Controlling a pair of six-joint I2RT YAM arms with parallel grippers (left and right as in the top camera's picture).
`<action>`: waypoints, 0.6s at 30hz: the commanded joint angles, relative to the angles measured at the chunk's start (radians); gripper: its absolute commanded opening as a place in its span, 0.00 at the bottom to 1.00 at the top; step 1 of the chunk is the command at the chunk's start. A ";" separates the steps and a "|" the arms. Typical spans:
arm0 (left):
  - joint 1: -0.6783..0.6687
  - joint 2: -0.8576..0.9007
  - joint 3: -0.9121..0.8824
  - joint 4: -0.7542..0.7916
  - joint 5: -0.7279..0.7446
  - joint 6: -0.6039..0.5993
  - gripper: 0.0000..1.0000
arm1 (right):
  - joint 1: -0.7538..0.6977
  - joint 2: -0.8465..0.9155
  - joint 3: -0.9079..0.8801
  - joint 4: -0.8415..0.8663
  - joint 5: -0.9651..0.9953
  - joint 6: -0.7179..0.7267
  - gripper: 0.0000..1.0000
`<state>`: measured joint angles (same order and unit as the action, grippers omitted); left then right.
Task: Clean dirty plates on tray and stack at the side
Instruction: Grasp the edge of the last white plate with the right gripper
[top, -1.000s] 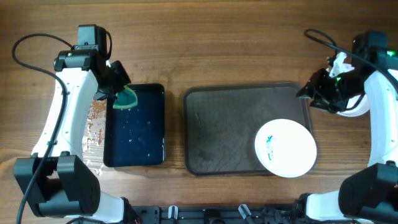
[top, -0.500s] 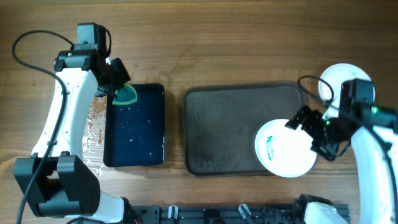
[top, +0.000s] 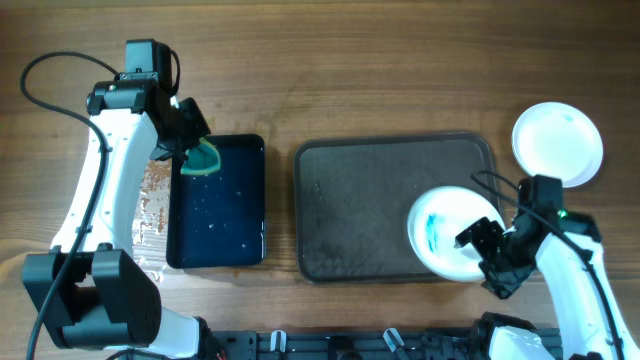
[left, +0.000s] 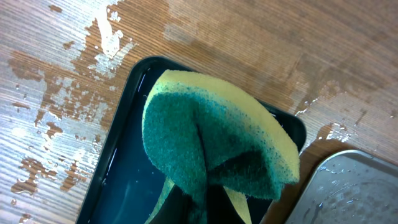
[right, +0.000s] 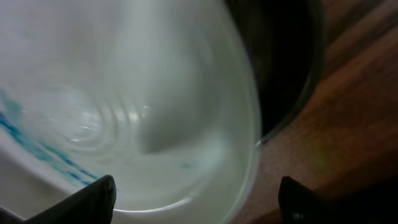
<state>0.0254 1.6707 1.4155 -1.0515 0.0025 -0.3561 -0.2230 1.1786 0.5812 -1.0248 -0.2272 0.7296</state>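
One dirty plate (top: 447, 228), white with blue-teal smears, lies at the front right of the dark brown tray (top: 360, 190). It fills the right wrist view (right: 124, 99), smears at its left. My right gripper (top: 482, 252) is open, its fingers spread just over the plate's front right rim. A plain white plate (top: 557, 142) lies on the table right of the tray. My left gripper (top: 190, 150) is shut on a green and yellow sponge (left: 211, 143), held over the back edge of the black tray (top: 215, 215).
The black tray holds water. Water splashes mark the wood (top: 150, 195) left of it. The tray's right rim (right: 298, 93) and bare wood show beside the dirty plate. Cables run near both arms.
My right arm has swung from the back right down to the dirty plate's front right rim, uncovering the clean plate beside the tray. The left arm has not moved.
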 joint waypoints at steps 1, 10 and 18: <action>-0.002 0.002 0.021 -0.016 0.008 0.013 0.04 | 0.001 -0.004 -0.070 0.084 -0.028 0.059 0.84; -0.002 0.002 0.021 -0.040 0.009 0.008 0.04 | 0.001 -0.004 -0.079 0.222 -0.057 0.009 0.84; -0.002 0.002 0.021 -0.038 0.008 0.009 0.04 | 0.001 -0.004 -0.078 0.238 -0.097 0.031 0.84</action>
<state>0.0254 1.6707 1.4158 -1.0924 0.0025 -0.3561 -0.2230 1.1786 0.5060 -0.7982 -0.2619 0.7593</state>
